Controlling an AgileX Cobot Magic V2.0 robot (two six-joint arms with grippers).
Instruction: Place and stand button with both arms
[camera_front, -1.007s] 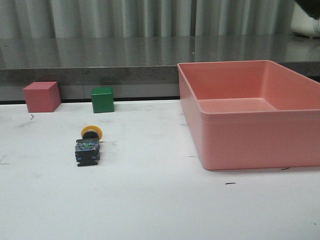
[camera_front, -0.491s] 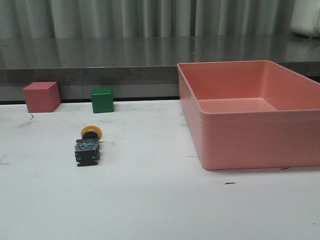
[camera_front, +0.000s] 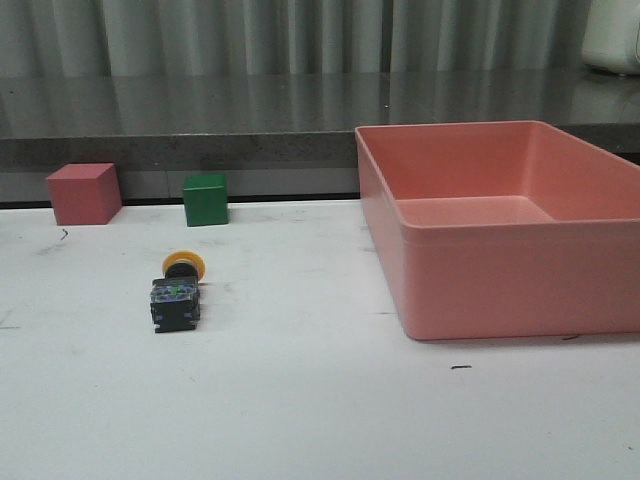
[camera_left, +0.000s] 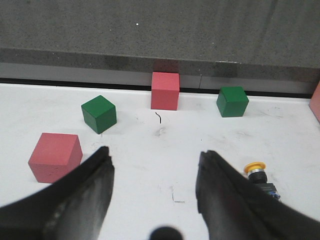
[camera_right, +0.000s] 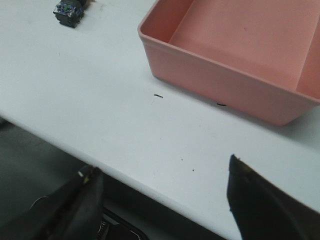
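Note:
The button (camera_front: 177, 291) lies on its side on the white table, left of centre, yellow cap pointing away, dark base with bluish terminals toward the front. It also shows in the left wrist view (camera_left: 259, 175), partly hidden behind one finger, and in the right wrist view (camera_right: 69, 11) at the frame's edge. My left gripper (camera_left: 155, 157) is open and empty above the table, the button well below and off to the right. My right gripper (camera_right: 162, 172) is open and empty over the table's front edge, far from the button. Neither arm shows in the front view.
A large pink bin (camera_front: 505, 225) stands at the right, also in the right wrist view (camera_right: 235, 45). A red cube (camera_front: 84, 193) and green cube (camera_front: 205, 199) sit at the back left. The left wrist view shows another green cube (camera_left: 99, 114) and red cube (camera_left: 55, 155).
A dark shape at the top right corner of the front view one second ago is gone. The button and cubes have not moved.

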